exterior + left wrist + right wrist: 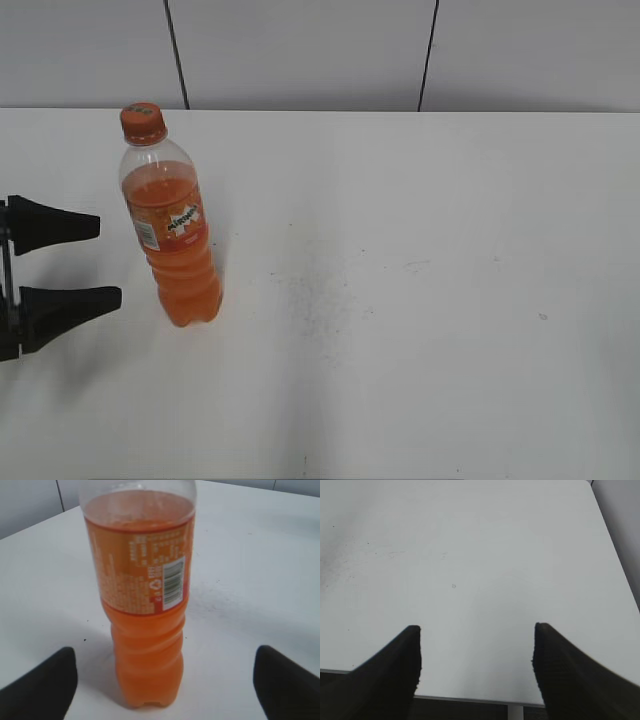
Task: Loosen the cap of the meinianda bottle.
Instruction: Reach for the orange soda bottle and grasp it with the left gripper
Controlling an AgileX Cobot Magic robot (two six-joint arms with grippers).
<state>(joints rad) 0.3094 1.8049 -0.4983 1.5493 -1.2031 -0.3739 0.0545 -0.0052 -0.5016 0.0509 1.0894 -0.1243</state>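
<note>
The tall clear plastic meinianda bottle (172,225), filled with orange drink and wrapped in an orange label with a white barcode patch, stands upright on the white table (420,300), resting on its own base with nothing touching it; its small round orange ribbed cap (143,123) sits screwed on top, so the loosening is, by the look of it, not yet done. The left gripper (85,262) is moving in on the bottle, from the side away from the table's middle, its two black fingers spread wide with nothing between them; in the left wrist view the bottle's lower body stands centred between the finger tips (42,680), which suggests the arm is lined up to clasp the body and steady it; the cap lies above that view's frame. The right gripper (476,645) is absent from the exterior view, so it is well apart from the bottle; its own camera shows dark fingers parted over bare table, empty; it would presumably have to reach the cap to twist it.
</note>
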